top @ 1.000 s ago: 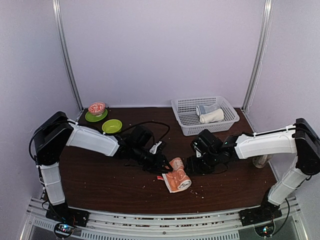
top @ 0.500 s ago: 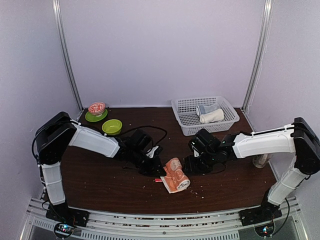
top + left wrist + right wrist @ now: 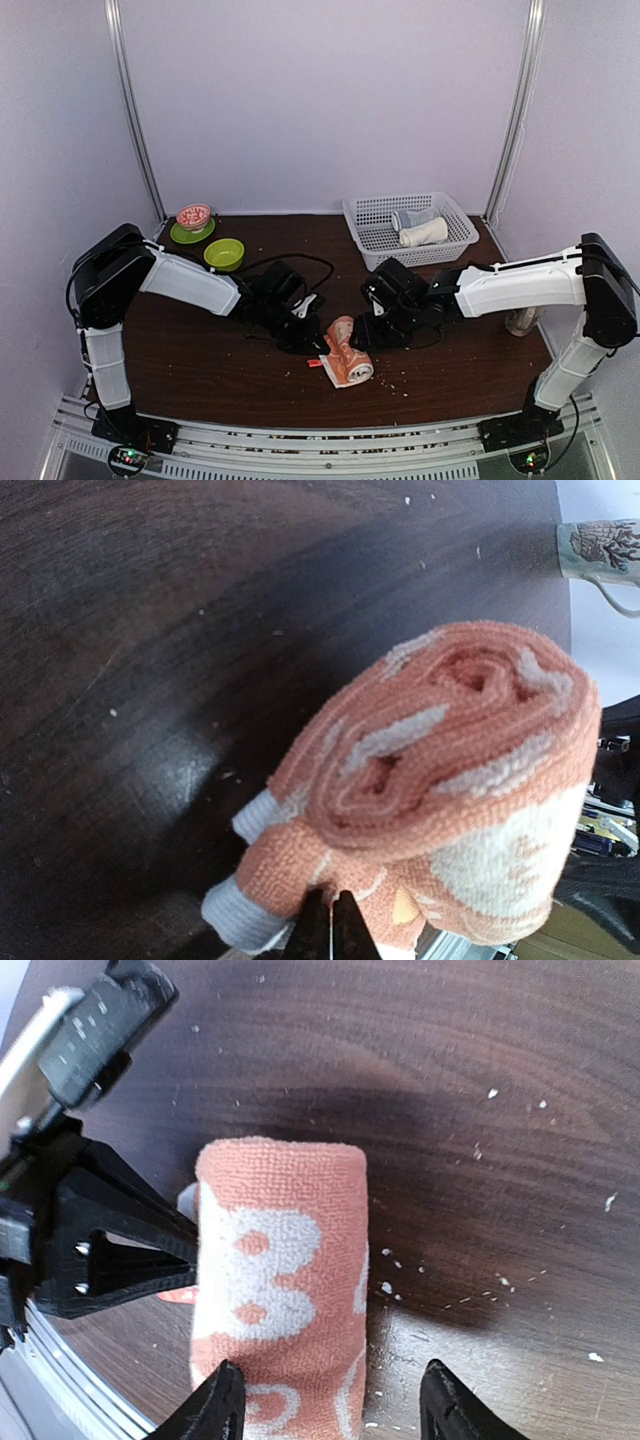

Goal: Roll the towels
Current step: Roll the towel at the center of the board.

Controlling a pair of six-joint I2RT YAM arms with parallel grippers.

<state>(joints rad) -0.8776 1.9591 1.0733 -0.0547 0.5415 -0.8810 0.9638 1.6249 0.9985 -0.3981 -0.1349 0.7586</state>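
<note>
I see a cream towel (image 3: 423, 233) in the basket (image 3: 372, 243). Reaching low, left end effector (image 3: 331, 930) is clenched beside the orange towel (image 3: 440, 770); right end effector (image 3: 330, 1405), released, straddles it.

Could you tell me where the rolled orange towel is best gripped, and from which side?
Probably across its middle, from above: the orange towel lies as a cylinder on the table, and the open right claw spans its width.

orange-red towel (image 3: 275, 1260), between fingers of right gripper (image 3: 330, 1400): looped terry cloth, matt, fuzzy. gripper: smooth black plastic. table (image 3: 480, 1080) beneath: dark wood, semi-gloss, grain visible.
</note>
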